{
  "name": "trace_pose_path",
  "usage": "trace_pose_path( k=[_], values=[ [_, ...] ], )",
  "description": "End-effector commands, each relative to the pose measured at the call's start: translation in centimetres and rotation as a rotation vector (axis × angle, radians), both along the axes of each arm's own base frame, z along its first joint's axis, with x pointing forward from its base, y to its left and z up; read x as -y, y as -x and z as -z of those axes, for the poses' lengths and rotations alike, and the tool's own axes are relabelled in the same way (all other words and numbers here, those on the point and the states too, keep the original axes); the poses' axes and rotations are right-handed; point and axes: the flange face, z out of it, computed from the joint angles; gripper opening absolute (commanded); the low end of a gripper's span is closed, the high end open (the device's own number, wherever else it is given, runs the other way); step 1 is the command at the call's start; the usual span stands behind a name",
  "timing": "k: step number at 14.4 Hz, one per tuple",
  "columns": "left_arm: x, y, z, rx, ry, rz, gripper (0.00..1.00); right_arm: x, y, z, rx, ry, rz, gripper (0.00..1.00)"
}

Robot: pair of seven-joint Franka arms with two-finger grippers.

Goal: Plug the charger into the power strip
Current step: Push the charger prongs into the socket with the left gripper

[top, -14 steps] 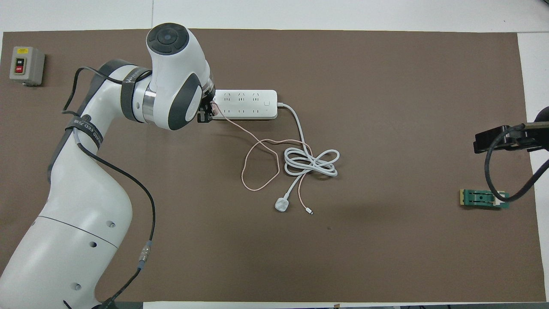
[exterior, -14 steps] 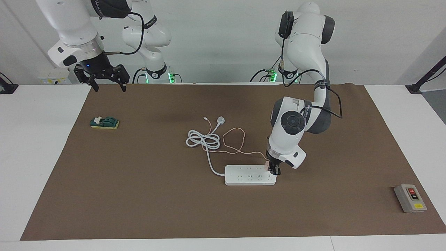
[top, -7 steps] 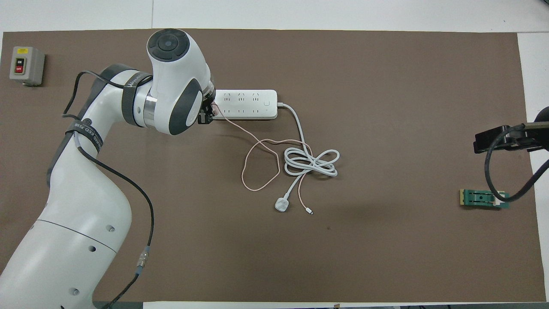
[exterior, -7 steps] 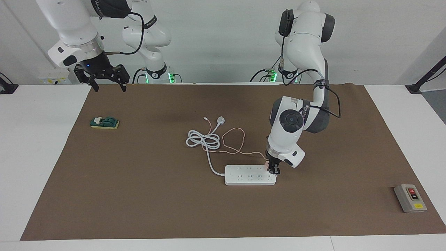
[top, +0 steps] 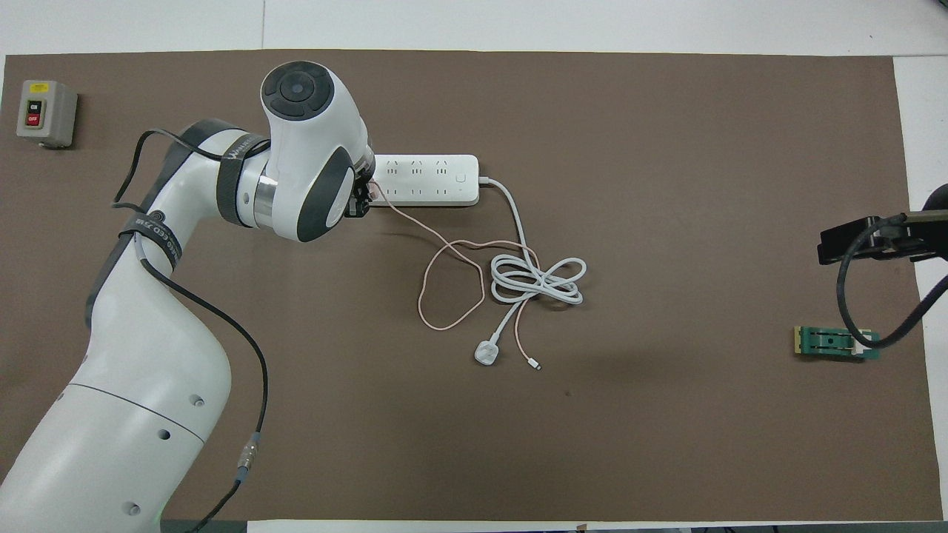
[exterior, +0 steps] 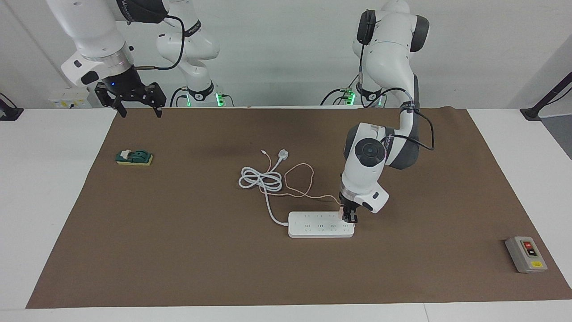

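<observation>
Shifted slightly, left gripper [exterior: 350,218] pinches the charger [exterior: 342,213] at the power strip [exterior: 319,225] (right gripper [exterior: 136,107] waits, spread).

Facing camera: mounted high across the table [exterior: 53,188], looking back at both arm bases and the wall.
Facing coverage: the whole brown mat [exterior: 187,250], white table margins at both ends, both arms to the shoulder.
Overhead camera: mounted high above the robots' end, looking forward and steeply down.
Overhead coverage: the mat nearly edge to edge; the left arm [top: 148,355] fills the lower corner, close to the lens.
Shared area: the mat, with the power strip [exterior: 319,226] [top: 433,180], grey button box [exterior: 526,254] [top: 46,113] and green block [exterior: 134,157] [top: 833,342].
Relation: half a turn apart.
</observation>
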Motion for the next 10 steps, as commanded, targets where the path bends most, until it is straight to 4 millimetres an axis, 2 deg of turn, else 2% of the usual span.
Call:
trace_pose_path(
  k=[1, 2, 3, 4, 8, 10],
  values=[
    [1.3, 0.3, 3.8, 0.004, 0.001, 0.016, 0.00, 0.3, 0.6, -0.5, -0.005, 0.008, -0.028, 1.00],
    [1.0, 0.1, 3.2, 0.012, 0.006, 0.010, 0.29, 0.2, 0.6, -0.5, -0.005, 0.008, -0.030, 1.00],
    [0.6, -0.1, 2.3, 0.016, 0.009, 0.004, 0.83, 0.1, 0.6, -0.5, -0.005, 0.008, -0.031, 1.00],
    [0.3, 0.1, 0.9, 0.011, 0.007, 0.004, 1.00, 0.1, 0.6, -0.5, -0.006, 0.008, -0.031, 1.00],
    [-2.0, -0.1, -5.1, 0.045, 0.032, -0.006, 1.00, 0.1, 0.6, -0.4, -0.008, 0.008, -0.031, 1.00],
    [-3.9, -0.4, -7.5, 0.060, 0.040, 0.006, 1.00, 0.2, 0.6, -0.4, -0.008, 0.008, -0.031, 1.00]
  ],
)
